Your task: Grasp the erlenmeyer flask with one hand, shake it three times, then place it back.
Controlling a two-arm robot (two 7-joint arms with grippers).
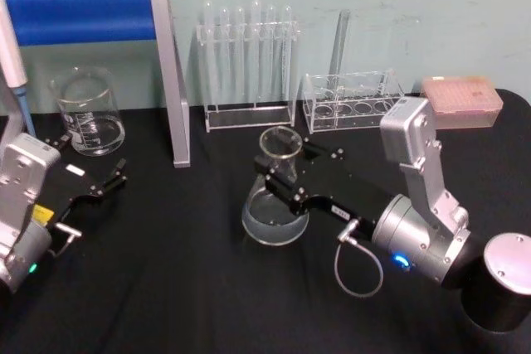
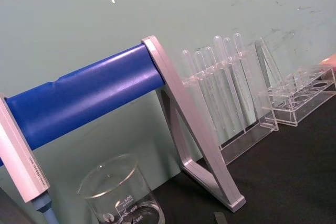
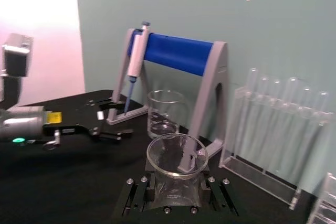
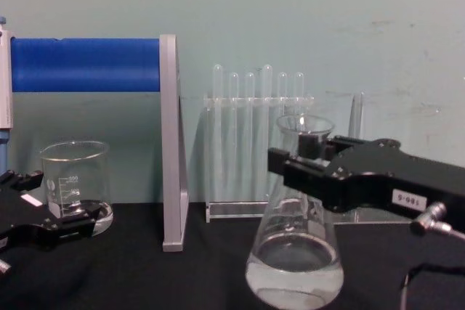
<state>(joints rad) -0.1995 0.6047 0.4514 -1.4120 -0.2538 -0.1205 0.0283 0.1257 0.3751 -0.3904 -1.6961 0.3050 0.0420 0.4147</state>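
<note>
Grips erlenmeyer flask [image 1: 274, 217] by the neck with right end effector [image 1: 280, 173], centre of head view; pads pressed together on the glass just under the flared rim, one on each side in right wrist view. Keeps it upright: long axis vertical, wide base down, what looks like a little clear liquid at the bottom. Base on or barely off the black tabletop [image 1: 182, 288]; cannot tell which from chest view. Comes in from lower right of head view, running up-left, so flask sits dead ahead between the jaws, nothing left to close. Left end effector [image 1: 99, 184] parked at lower left of head view, fingers spread, holding nothing, just beside beaker [image 1: 89, 113], well apart from flask; right arm clearly the nearer and the one working. Grasp step judged done; cannot tell whether lift is done too. Needs placing back on the table once the three shakes are done. Test tube rack [image 1: 247, 64] near behind at upper centre, blue stand [image 1: 83, 14] post to upper left, so shake room tighter toward the back. Risk: smooth neck slipping in the pinch, liquid sloshing.
</note>
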